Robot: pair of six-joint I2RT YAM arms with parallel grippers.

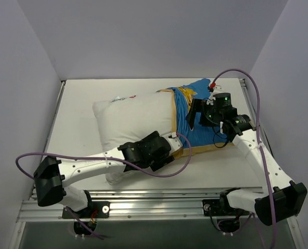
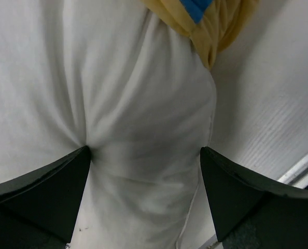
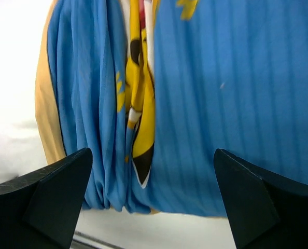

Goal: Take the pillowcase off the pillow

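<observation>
The large, plump, plain white rectangular pillow (image 1: 136,116) lies across the white table (image 1: 76,119). The blue finely striped fabric pillowcase (image 1: 203,137), with yellow print and trim, covers only the pillow's right end and is bunched into folds there. The rest of the pillow is bare. The left gripper (image 2: 144,150) sits at the pillow's near edge, just left of the pillowcase's yellow hem (image 2: 211,36). Its two black fingers (image 2: 55,192) are spread wide with creased white fabric between them, clamped on nothing. The right gripper (image 3: 153,150) hangs over the pillow's covered right end. Its fingers are also wide apart, above the gathered blue cloth and its yellow cartoon figure (image 3: 138,104), holding nothing.
</observation>
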